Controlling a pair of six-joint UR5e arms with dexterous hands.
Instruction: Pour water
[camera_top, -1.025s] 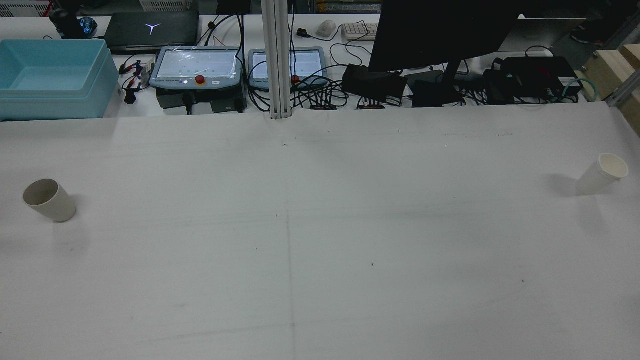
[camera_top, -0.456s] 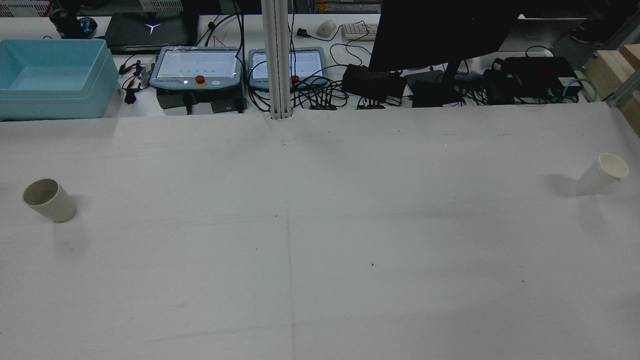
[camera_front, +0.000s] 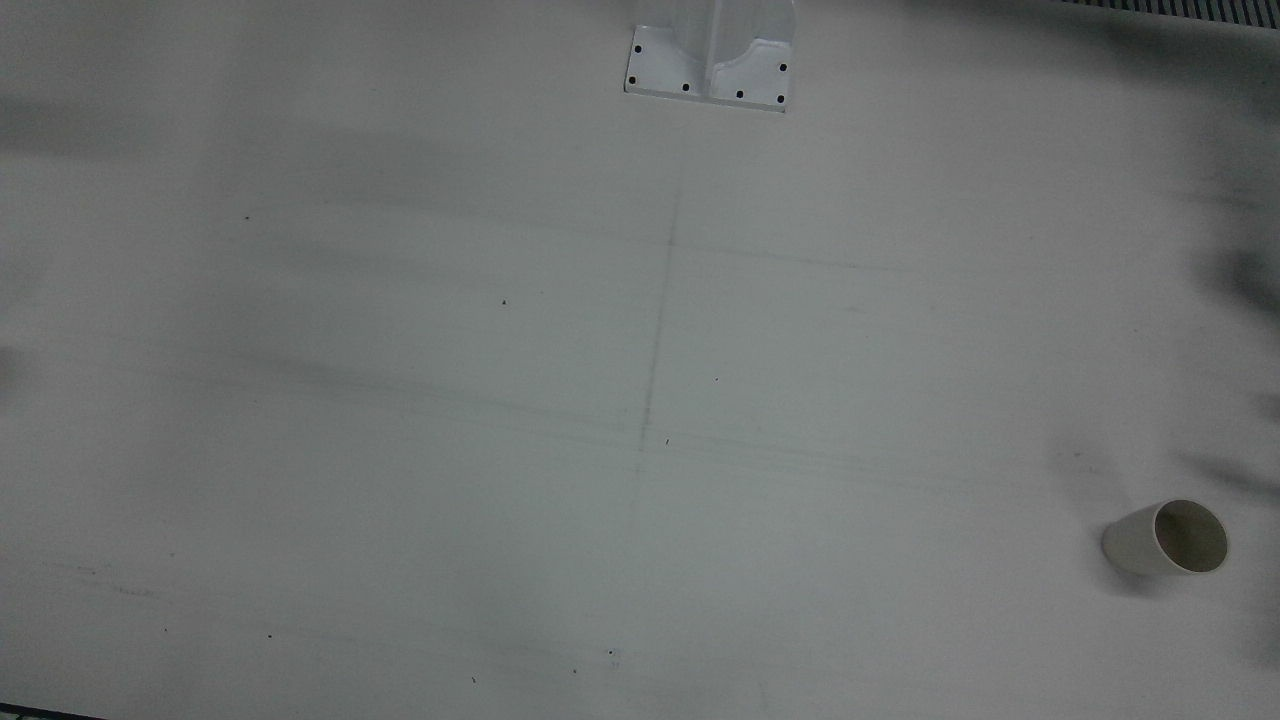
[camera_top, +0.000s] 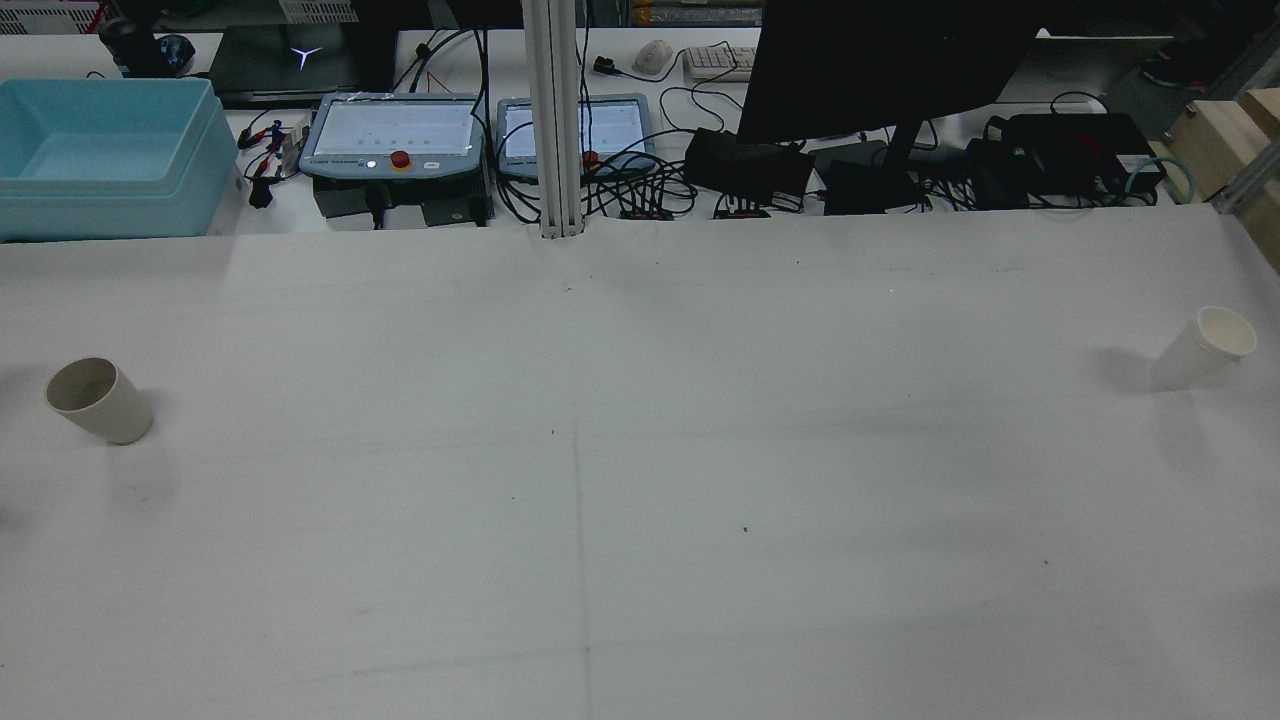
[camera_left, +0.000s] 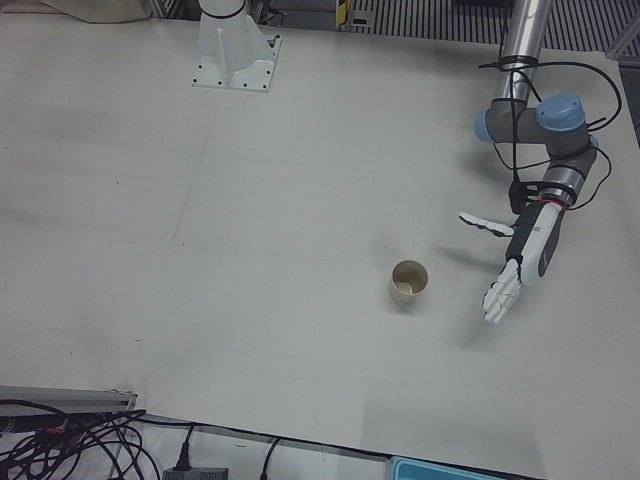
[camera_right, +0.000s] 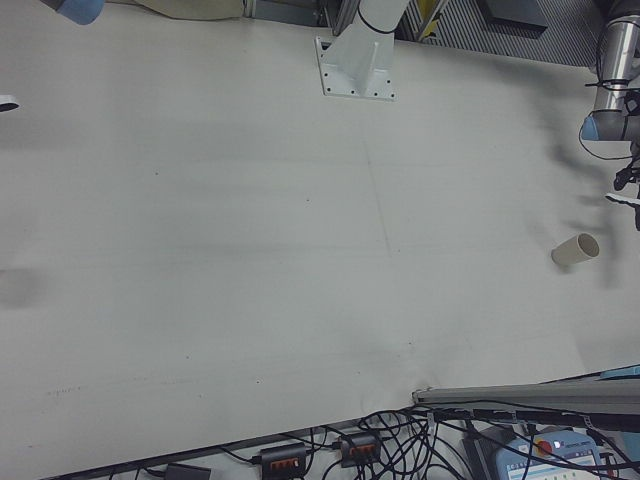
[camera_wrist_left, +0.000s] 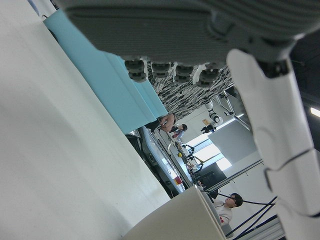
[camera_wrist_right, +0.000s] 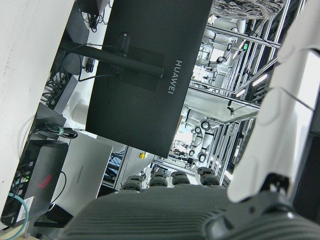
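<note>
A beige paper cup (camera_top: 98, 400) stands upright on the white table at the rear view's left. It also shows in the front view (camera_front: 1165, 538), the left-front view (camera_left: 408, 283), the right-front view (camera_right: 575, 250) and at the bottom of the left hand view (camera_wrist_left: 175, 220). A white paper cup (camera_top: 1203, 347) stands at the rear view's far right. My left hand (camera_left: 520, 262) is open and empty, fingers stretched out, beside the beige cup and apart from it. My right hand (camera_wrist_right: 200, 200) is open and empty; only a fingertip (camera_right: 6, 103) shows in the right-front view.
A light blue bin (camera_top: 105, 155) stands beyond the table's far edge on the left. Teach pendants (camera_top: 395, 135), cables and a black monitor (camera_top: 880, 60) line that edge. A white post (camera_top: 555, 120) rises at the middle of the far edge.
</note>
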